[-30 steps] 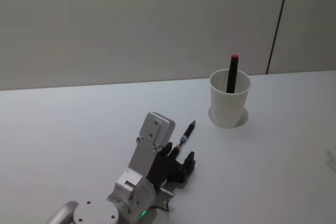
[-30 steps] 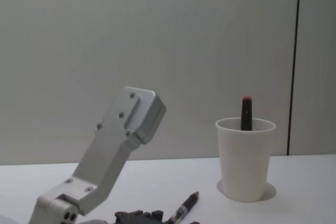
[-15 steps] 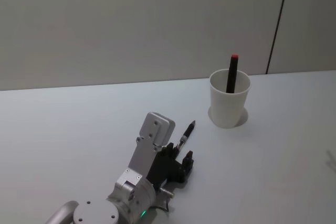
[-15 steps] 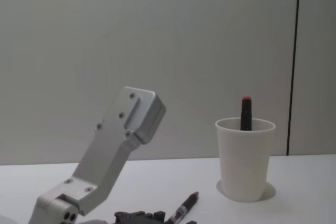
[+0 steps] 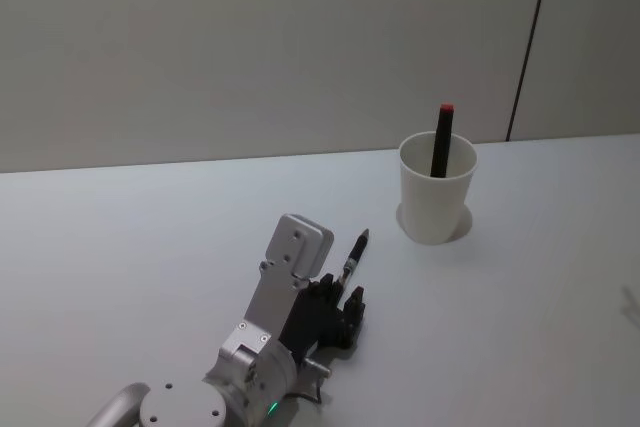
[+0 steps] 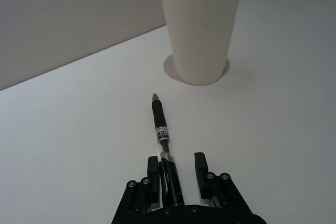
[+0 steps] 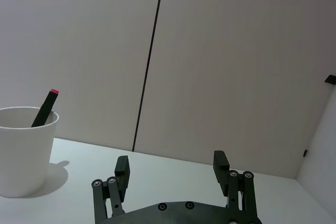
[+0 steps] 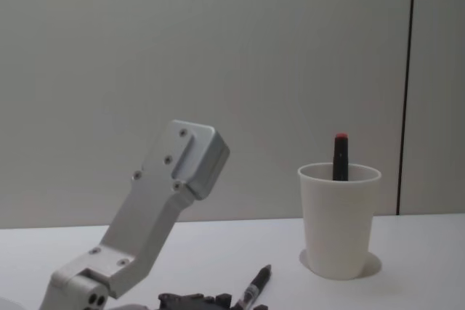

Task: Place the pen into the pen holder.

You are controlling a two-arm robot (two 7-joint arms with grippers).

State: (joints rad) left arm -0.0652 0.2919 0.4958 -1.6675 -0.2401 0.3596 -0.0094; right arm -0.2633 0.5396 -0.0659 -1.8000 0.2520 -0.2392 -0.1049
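A black pen (image 5: pixel 350 257) with a clear barrel lies on the white table, tip pointing toward the pen holder (image 5: pixel 437 192). My left gripper (image 5: pixel 342 297) is down at the table over the pen's rear end. In the left wrist view the pen (image 6: pixel 161 129) runs between the fingers, close against one fingertip (image 6: pixel 153 164), with a gap to the other, so the gripper (image 6: pixel 176 162) is open. The pen holder (image 6: pixel 202 30) stands upright beyond the tip. My right gripper (image 7: pixel 171 163) is open and holds nothing, off to the side of the holder (image 7: pixel 23 150).
A second black pen with a red end (image 5: pixel 441 142) leans inside the holder, its top above the rim (image 8: pixel 339 157). The white table (image 5: pixel 150 237) meets a plain grey wall close behind the holder.
The left gripper's fingers have drawn slightly closer together around the pen, and the pen's tip has shifted a little to the left. The holder has not moved.
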